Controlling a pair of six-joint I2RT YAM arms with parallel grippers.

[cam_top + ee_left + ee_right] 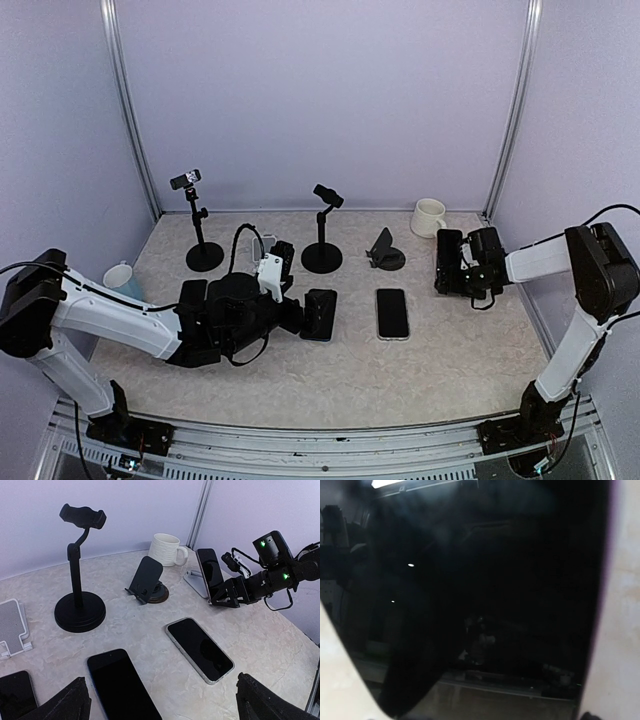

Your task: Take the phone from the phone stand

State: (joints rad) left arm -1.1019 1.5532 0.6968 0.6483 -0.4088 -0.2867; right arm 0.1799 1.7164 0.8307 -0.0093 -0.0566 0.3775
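The left gripper's (161,682) jaws stand wide apart well above the worktop (280,645), with a black smartphone (120,685) and a silver-edged smartphone (200,649) lying flat beneath. Opposite, the right gripper's (226,593) jaws are clamped on the phone (210,572), which stands tilted just in front of the silver phone stand (191,578) near a white mug (167,549); whether it still rests in the stand cannot be told

Black phone (210,573), screen dark, upright & tilted, at low silver stand (193,581), far rt.
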